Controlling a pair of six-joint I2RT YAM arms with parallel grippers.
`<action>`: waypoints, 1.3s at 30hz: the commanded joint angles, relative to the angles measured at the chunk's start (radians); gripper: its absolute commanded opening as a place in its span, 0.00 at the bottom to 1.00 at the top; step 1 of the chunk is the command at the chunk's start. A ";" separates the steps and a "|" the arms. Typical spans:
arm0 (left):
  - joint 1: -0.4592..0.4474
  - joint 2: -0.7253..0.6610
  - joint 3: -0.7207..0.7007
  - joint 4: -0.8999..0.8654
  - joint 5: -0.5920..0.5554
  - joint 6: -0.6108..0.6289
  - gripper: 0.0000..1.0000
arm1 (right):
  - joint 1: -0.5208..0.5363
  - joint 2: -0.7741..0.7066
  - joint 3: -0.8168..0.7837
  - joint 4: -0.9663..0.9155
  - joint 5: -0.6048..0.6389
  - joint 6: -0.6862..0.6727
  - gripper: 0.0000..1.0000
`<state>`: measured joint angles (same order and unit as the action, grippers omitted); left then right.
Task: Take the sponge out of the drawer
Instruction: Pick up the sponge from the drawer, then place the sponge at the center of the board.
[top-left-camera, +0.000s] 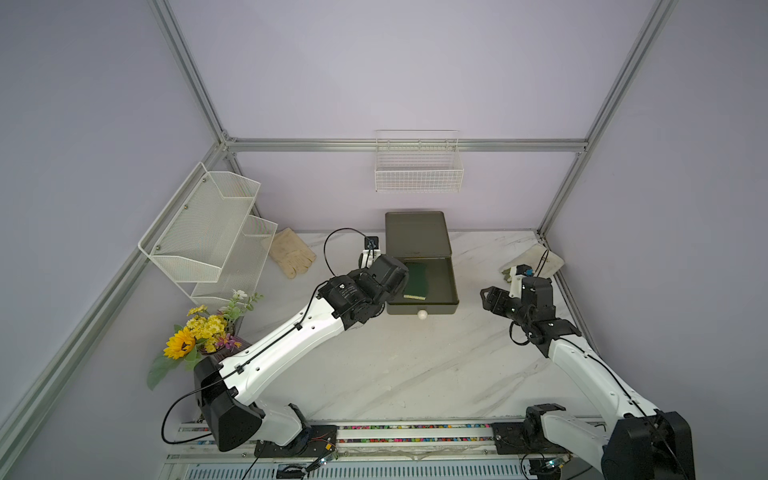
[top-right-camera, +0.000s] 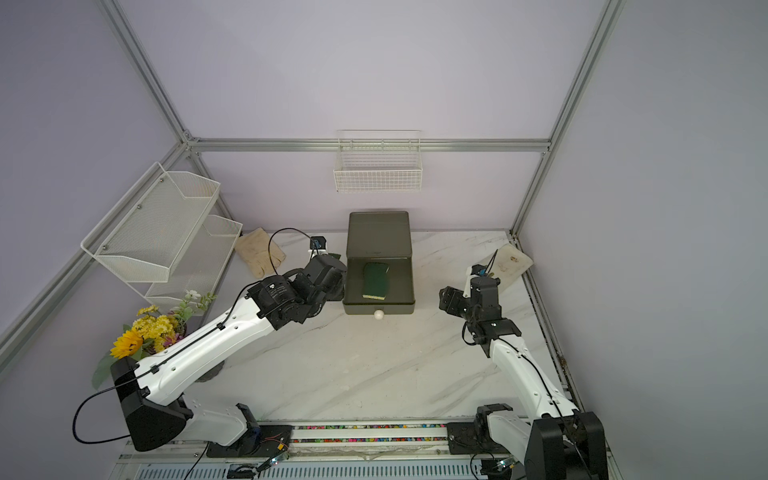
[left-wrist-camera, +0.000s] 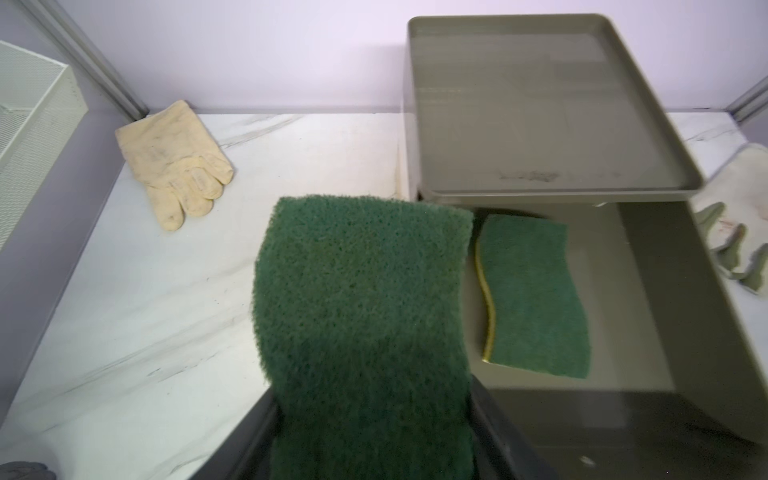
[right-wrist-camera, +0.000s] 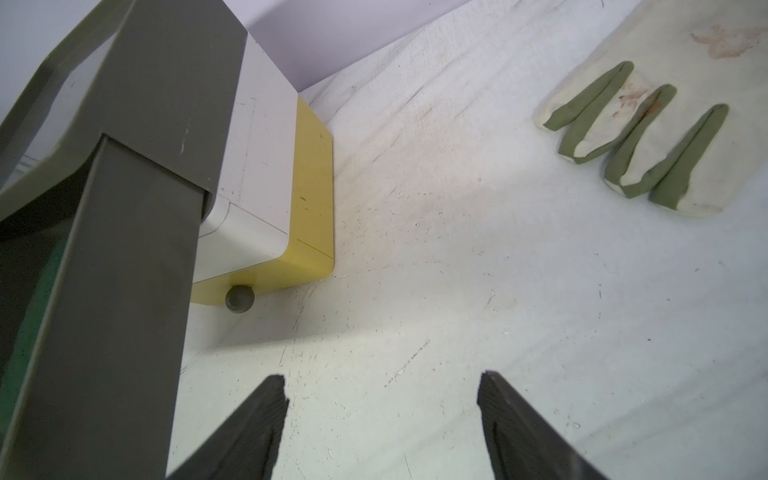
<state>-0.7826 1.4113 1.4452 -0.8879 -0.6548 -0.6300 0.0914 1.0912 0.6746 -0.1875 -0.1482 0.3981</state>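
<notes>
The olive drawer (top-left-camera: 452, 286) (top-right-camera: 409, 286) stands pulled open at the back middle of the table, with a white knob (top-left-camera: 422, 314) on its front. A green sponge with a yellow edge (left-wrist-camera: 536, 295) (top-left-camera: 415, 282) (top-right-camera: 376, 280) lies flat inside it. My left gripper (left-wrist-camera: 370, 415) is shut on another green sponge (left-wrist-camera: 361, 299), held above the table just beside the drawer's left wall; my wrist hides it in both top views. Right of the drawer, my right gripper (right-wrist-camera: 382, 395) (top-left-camera: 490, 299) hangs open and empty over the bare table.
A cream glove (top-left-camera: 291, 257) (left-wrist-camera: 174, 166) lies at the back left, and a green-fingered glove (right-wrist-camera: 648, 133) (top-left-camera: 536, 259) at the back right. White mesh shelves (top-left-camera: 208, 232) and a flower pot (top-left-camera: 208, 332) stand on the left. A wire basket (top-left-camera: 417, 170) hangs on the back wall.
</notes>
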 joint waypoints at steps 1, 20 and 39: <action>0.064 -0.042 -0.035 0.051 0.017 0.061 0.61 | -0.005 0.003 -0.007 0.010 -0.001 -0.013 0.77; 0.475 -0.016 -0.392 0.452 0.330 0.346 0.59 | -0.005 0.012 -0.009 0.008 -0.007 -0.016 0.77; 0.651 0.202 -0.457 0.546 0.479 0.395 0.61 | -0.005 0.022 -0.010 0.008 -0.011 -0.016 0.77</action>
<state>-0.1432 1.6005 0.9829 -0.3870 -0.2153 -0.2481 0.0914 1.1072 0.6746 -0.1875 -0.1528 0.3946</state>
